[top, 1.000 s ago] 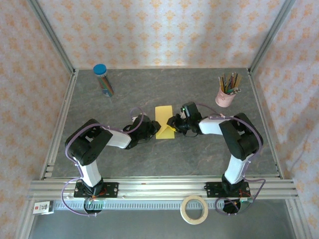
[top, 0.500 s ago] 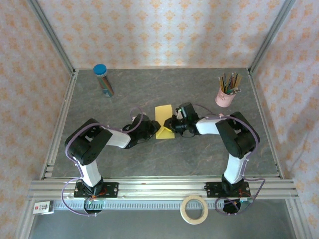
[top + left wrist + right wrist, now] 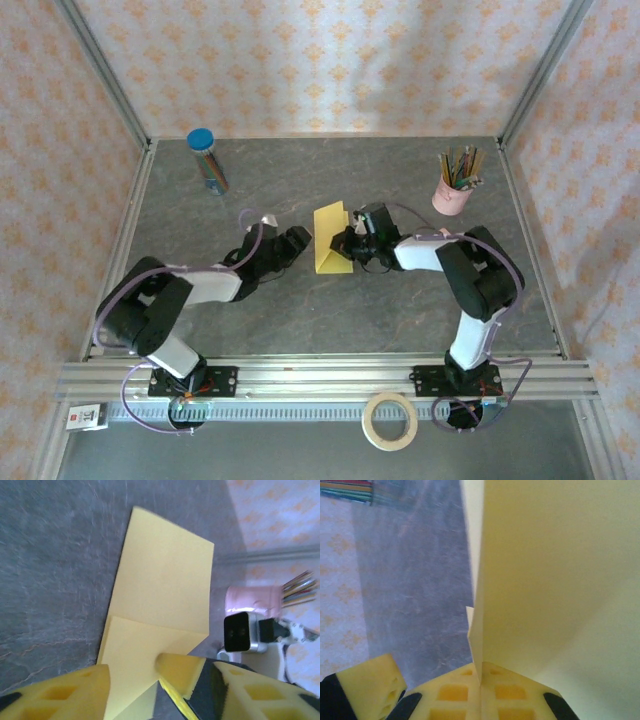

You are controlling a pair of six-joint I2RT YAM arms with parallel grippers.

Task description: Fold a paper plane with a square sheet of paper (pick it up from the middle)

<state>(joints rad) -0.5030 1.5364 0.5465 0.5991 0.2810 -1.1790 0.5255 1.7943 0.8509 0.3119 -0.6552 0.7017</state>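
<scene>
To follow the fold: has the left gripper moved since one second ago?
Yes. The left gripper moved slightly away from the near rail, toward the blue-capped tube.

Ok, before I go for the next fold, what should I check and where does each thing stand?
1. Right gripper clamped on the square sheet of paper: ok, jaws shut on its edge.
2. Left gripper open: ok.
3. Left gripper clear of the sheet: cannot tell, its fingertips overlap the paper in the left wrist view.
4. Corner fold present: ok, a triangular flap shows at the sheet's near end.
5. Crease aligned and sharp: cannot tell.
6. Pink pencil cup out of the arms' way: ok, it stands far right.
</scene>
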